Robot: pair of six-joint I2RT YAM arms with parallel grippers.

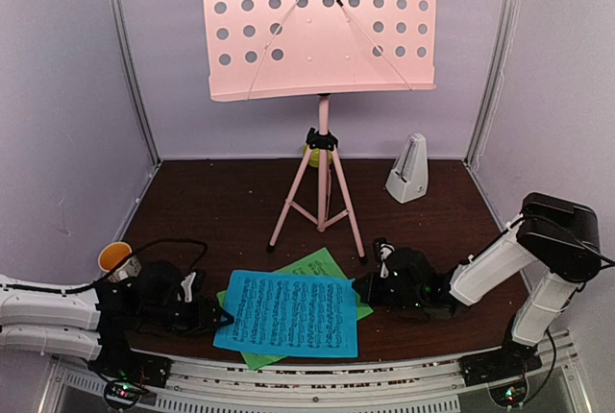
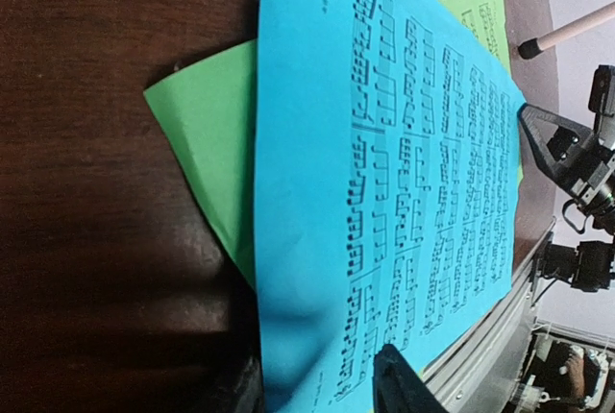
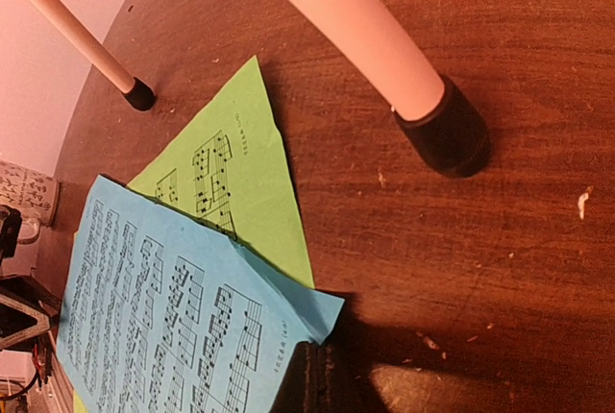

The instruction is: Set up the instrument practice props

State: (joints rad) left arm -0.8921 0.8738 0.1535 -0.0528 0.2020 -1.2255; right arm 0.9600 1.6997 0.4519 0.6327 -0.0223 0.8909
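Note:
The pink perforated music stand (image 1: 317,24) stands on its tripod at the back centre. The white pyramid metronome (image 1: 407,171) is to its right. The blue music sheet (image 1: 288,312) lies on the green sheet (image 1: 325,261) at the table's front. My left gripper (image 1: 219,317) is open at the blue sheet's left edge. In the left wrist view (image 2: 317,375) that edge of the blue sheet (image 2: 384,173) runs between its fingers. My right gripper (image 1: 363,288) is low at the sheet's right edge and is shut. In the right wrist view (image 3: 370,375) the blue corner (image 3: 317,312) curls up against one finger.
A white orange-lined mug (image 1: 115,257) stands at the front left beside my left arm. A lime-green bowl (image 1: 306,154) sits behind the tripod. Tripod feet (image 3: 447,134) rest just beyond the sheets. Grey walls close in the table on three sides.

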